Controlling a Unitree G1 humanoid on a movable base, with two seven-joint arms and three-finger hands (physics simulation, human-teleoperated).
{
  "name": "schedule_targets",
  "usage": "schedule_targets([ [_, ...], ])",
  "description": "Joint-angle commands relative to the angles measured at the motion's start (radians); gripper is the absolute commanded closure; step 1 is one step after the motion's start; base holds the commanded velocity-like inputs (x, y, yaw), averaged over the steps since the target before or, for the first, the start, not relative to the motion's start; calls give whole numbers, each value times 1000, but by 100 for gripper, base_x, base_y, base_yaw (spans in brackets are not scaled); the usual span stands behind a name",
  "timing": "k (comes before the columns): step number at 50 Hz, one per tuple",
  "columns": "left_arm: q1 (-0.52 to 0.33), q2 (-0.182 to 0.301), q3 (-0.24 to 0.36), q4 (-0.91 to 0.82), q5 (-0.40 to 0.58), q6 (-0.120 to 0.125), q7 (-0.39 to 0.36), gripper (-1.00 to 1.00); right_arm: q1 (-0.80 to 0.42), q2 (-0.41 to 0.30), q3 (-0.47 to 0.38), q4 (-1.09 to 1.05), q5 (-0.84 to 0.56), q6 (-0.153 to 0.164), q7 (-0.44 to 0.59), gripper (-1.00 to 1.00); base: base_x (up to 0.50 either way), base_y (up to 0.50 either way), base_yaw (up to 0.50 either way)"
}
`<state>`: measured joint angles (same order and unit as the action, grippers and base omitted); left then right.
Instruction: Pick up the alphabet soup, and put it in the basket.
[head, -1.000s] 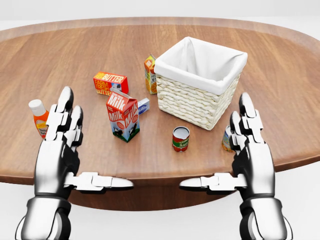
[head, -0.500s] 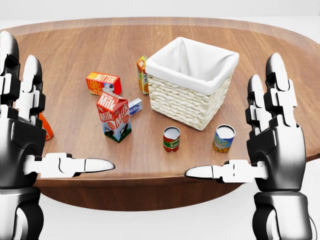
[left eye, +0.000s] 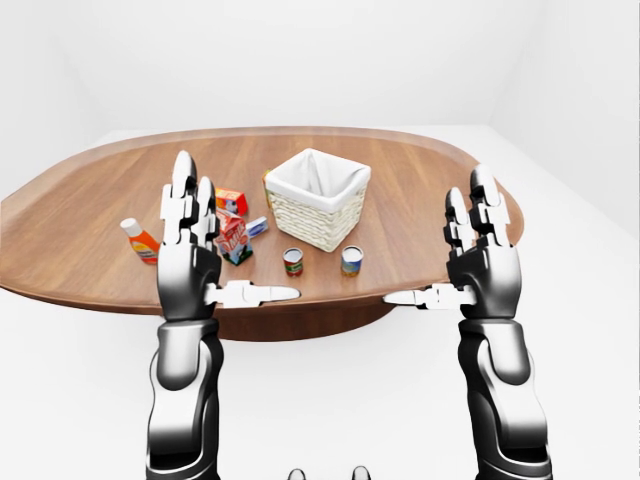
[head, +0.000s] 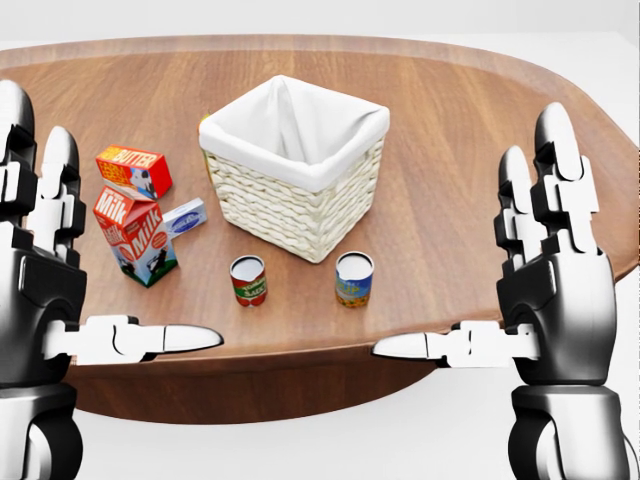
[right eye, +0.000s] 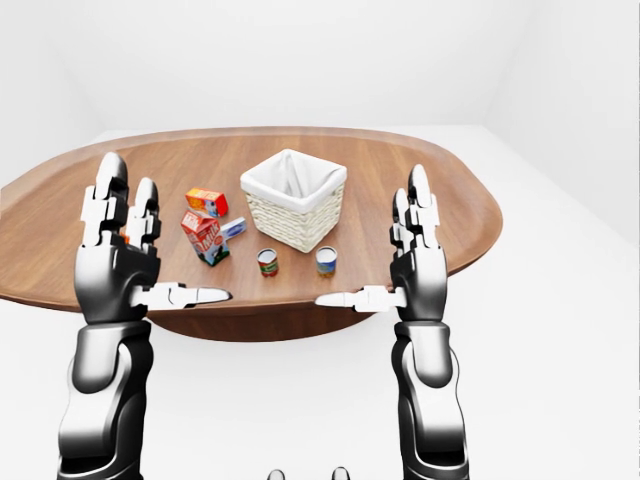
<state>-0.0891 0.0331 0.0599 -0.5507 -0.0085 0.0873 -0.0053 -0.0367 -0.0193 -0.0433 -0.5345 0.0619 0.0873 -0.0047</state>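
The alphabet soup (head: 354, 279), a can with a blue and yellow label, stands upright on the wooden table (head: 450, 150), just below the white-lined wicker basket (head: 300, 200) in the head view. My left hand (head: 115, 245) is raised at the left edge, fingers up and thumb pointing inward, open and holding nothing. At the right my right hand (head: 465, 235) mirrors it, also open and holding nothing. Both hands hover near the table's lower edge, well apart from the can.
A red tomato can (head: 248, 280) stands left of the soup. Further left are a milk carton (head: 140, 235), a butter box (head: 133, 170) and a small white-blue box (head: 185, 217). An orange bottle (left eye: 140, 240) stands at the far left of the table.
The whole picture has shifted left, so the camera has moved right. My hands rose from low over the table edge a second ago and have held that raised, open pose since.
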Motion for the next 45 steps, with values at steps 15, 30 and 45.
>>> schedule_targets([
  [15, 13, -4, -7, 9, 10, 0, -1, -100, 17, 8, 26, 5, -23, 0, 21, -100, 0, -3, 0],
  [30, 23, -3, -13, 4, 28, 0, -6, -100, 37, 13, 58, 20, -58, 0, 25, -100, 24, 0, 0],
  [45, 23, -9, -17, 0, 24, 0, -6, -100, 44, 17, 61, 39, -64, 0, 28, -100, 48, 0, 0],
])
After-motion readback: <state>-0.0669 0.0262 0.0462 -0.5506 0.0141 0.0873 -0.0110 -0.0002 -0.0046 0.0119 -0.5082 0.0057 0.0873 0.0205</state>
